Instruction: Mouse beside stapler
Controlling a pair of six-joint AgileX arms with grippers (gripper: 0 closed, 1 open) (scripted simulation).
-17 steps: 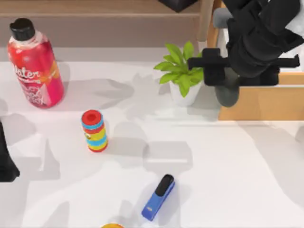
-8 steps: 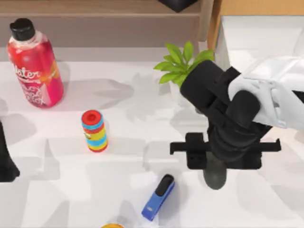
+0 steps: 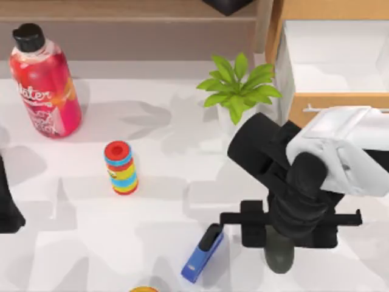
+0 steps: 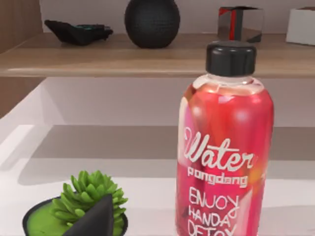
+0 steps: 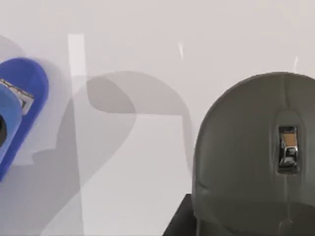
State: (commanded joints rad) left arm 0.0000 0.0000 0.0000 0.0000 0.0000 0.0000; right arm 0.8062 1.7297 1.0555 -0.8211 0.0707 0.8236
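Placing step: my right gripper (image 3: 281, 234) has its jaws clenched on the mouse (image 3: 279, 254), low over the tabletop (image 3: 170, 182), near the stapler (image 3: 202, 252) on its left. Next: lower until it sits flat, then release. Arm reaches in from the right, wrist pointing down. Left arm parked at left edge.

A red water bottle (image 3: 44, 82) with a black cap stands upright at the table's (image 3: 182, 128) far left. A red-blue-yellow striped cylinder (image 3: 120, 167) stands nearer the middle. A small potted plant (image 3: 238, 91) sits beside an open wooden drawer (image 3: 331, 67). A black sphere (image 4: 151, 22) rests on the shelf (image 4: 123, 56) behind the bottle.
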